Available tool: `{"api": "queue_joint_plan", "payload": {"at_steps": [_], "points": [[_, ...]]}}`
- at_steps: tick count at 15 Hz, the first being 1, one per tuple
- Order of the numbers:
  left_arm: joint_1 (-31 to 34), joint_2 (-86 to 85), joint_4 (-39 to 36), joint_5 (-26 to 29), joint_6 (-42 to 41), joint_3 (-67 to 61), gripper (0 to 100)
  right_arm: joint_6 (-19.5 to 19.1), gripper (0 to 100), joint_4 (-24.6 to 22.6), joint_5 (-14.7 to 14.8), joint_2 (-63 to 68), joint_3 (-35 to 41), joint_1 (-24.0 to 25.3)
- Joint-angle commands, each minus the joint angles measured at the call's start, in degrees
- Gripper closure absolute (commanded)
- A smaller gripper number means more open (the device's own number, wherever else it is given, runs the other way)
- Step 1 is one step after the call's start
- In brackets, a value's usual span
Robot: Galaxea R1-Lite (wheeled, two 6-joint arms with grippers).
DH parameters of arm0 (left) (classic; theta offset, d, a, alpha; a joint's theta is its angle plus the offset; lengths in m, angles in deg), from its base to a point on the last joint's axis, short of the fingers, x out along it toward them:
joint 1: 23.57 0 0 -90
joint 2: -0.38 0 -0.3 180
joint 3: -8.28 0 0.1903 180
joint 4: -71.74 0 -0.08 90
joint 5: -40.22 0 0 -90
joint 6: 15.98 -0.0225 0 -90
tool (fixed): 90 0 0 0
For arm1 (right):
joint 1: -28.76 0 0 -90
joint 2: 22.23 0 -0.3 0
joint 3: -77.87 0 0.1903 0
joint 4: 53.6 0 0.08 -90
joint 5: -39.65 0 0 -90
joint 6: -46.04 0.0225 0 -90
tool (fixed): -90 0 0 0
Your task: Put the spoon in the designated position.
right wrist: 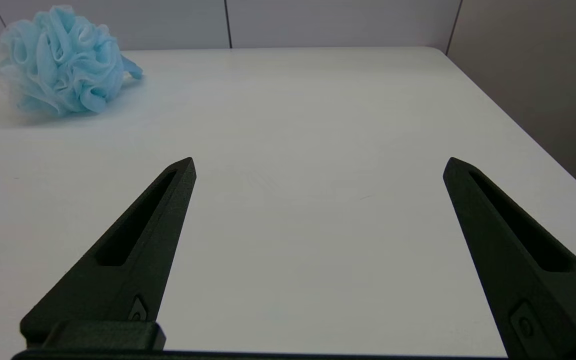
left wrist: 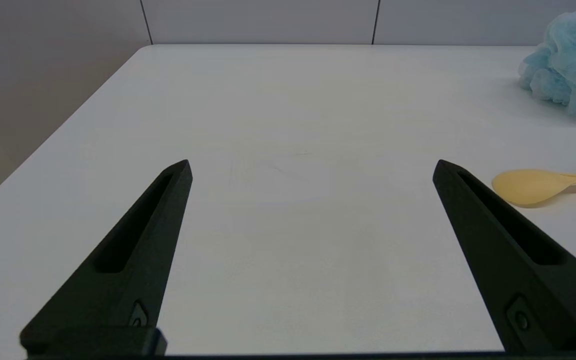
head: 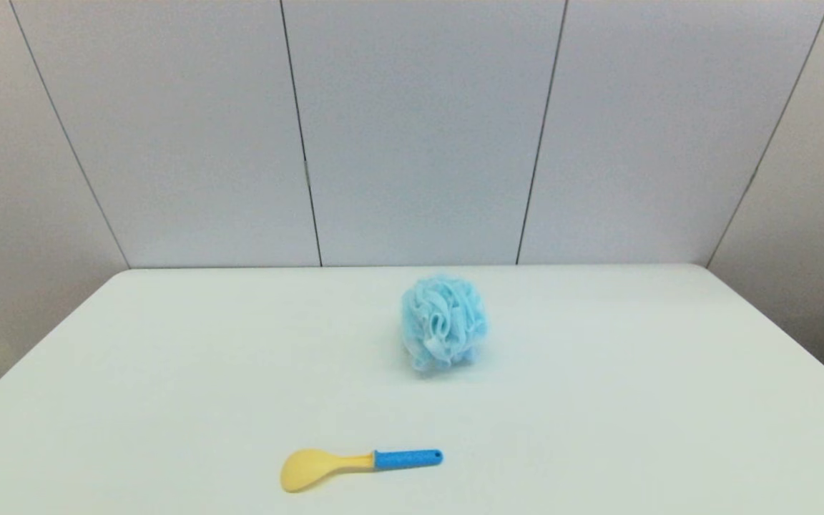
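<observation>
White bench [head: 169, 372]: broad, flat, walled by pale panels at the far side; carries two items, well apart from each other.

Bath puff [head: 445, 323]: fluffy light-blue mesh ball, near the middle of the bench, beyond the spoon. Untouched.

Left tool [left wrist: 312, 167]: low over the bench on the robot's left, fingers spread wide, nothing between them. Out of the head view.

Right tool [right wrist: 319, 165]: low over the bench on the robot's right, fingers likewise spread wide and empty. Out of the head view.

Spoon [head: 355, 465]: lying flat near the front edge of the bench, pale-yellow bowl toward the robot's left, bright blue handle toward the right. Bowl just beside the left tool's inner finger in the left wrist view; only the handle tip visible in the right wrist view. Not yet grasped.

Designated position: no marking visible; cannot tell where.

Risks, as judged: thin, flat-lying spoon likely to slide or pivot if fingers close off-centre or too high; smooth bench offering little friction; fingertips scraping the surface on a low descent; puff liable to be nudged if the carry passes close.
</observation>
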State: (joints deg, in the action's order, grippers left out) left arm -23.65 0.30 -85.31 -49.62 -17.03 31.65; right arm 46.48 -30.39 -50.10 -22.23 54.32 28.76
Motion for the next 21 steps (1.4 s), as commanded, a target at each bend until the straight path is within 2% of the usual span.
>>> {"api": "queue_joint_plan", "payload": {"at_steps": [1, 5, 8, 10, 12, 13, 16, 17, 19, 21], "points": [[0.0, 0.1, 0.0, 0.0, 0.0, 0.0, 0, -0.3, 0, 1.4, 0.0, 0.4, -0.4, 0.0], [0.1, 0.1, 0.0, 0.0, 0.0, 0.0, 0, -0.7, 0, 1.7, -0.5, 6.1, -3.9, 0.1], [0.0, 0.1, 0.0, 0.0, 0.0, 0.0, 0, -1.7, 0, 1.7, -3.2, 10.5, -8.9, 0.5], [0.0, 0.1, 0.0, 0.0, 0.0, 0.0, 0, -2.3, 0, 1.7, -7.4, 16.0, -12.8, 3.0], [0.0, 0.1, 0.0, 0.0, 0.0, 0.0, 0, -3.1, 0, 1.8, -11.2, 21.4, -17.9, 7.9], [0.1, 0.1, 0.0, 0.0, 0.0, 0.0, 0, -4.0, 0, 1.8, -12.2, 25.0, -20.5, 9.8], [0.0, 0.1, 0.0, 0.0, 0.0, 0.0, 0, -5.7, 0, 0.9, -12.5, 36.4, -26.5, 15.4], [0.0, 0.1, 0.0, 0.0, 0.0, 0.0, 0, -7.1, 0, 0.9, -12.5, 40.6, -28.6, 17.7], [0.1, 0.1, 0.0, 0.0, 0.0, 0.0, 0, -13.6, 0, 0.9, -12.6, 47.6, -30.8, 20.3], [0.0, 0.1, 0.0, 0.0, 0.0, 0.0, 0, -16.4, 0, 0.0, -16.0, 54.1, -33.1, 22.1]]}}
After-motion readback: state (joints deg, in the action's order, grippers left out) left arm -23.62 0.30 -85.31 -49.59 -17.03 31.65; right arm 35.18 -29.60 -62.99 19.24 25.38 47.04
